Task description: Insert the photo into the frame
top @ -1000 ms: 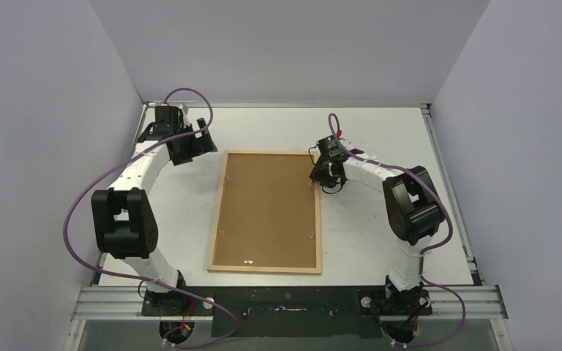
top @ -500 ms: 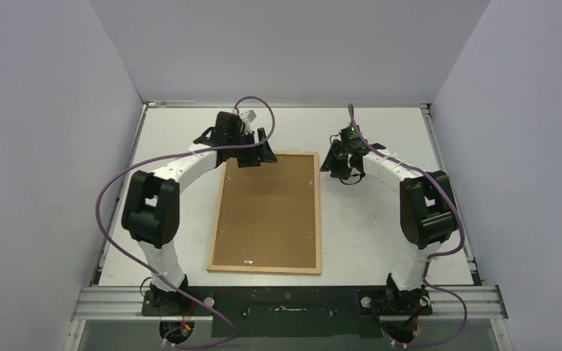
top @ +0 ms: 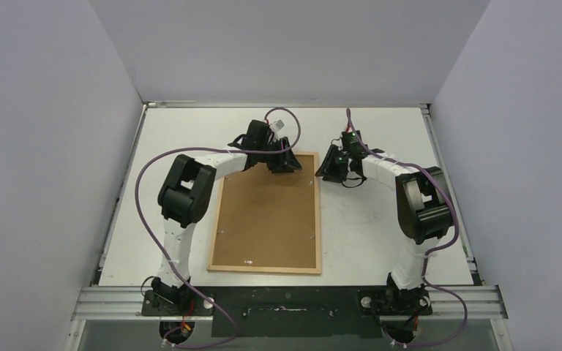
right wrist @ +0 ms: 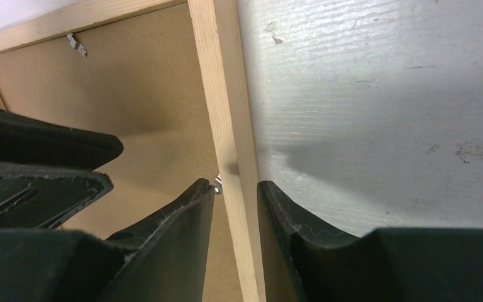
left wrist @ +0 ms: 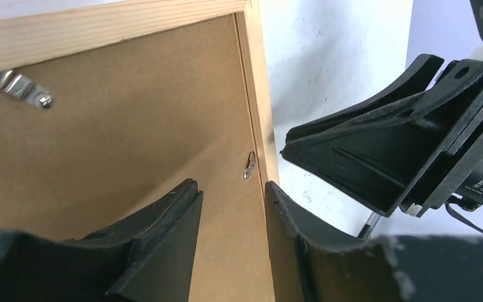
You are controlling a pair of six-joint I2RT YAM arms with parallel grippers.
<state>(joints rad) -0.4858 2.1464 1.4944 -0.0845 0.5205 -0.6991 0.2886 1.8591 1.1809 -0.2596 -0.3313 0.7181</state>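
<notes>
The frame [top: 263,269] lies back-up in the middle of the table, with the brown backing board [top: 267,212] set inside it. The photo is out of view. My left gripper [top: 282,159] hovers over the frame's far right corner. In the left wrist view it [left wrist: 229,189] is open over the board, a small metal tab [left wrist: 249,167] just ahead of it. My right gripper [top: 329,164] sits at the frame's right rail [right wrist: 223,94]. In the right wrist view it [right wrist: 234,187] is open, its jaws on either side of that rail with slim gaps.
The white table [top: 380,241] is walled in by grey panels on three sides. The two grippers are close together at the same corner. The right gripper [left wrist: 377,157] fills the right of the left wrist view. More metal tabs [right wrist: 75,43] hold the board.
My left arm swung from the table's far left across to the frame's far right corner, its jaws narrowing. My right gripper shifted slightly along the right rail, its jaws widening and then narrowing.
</notes>
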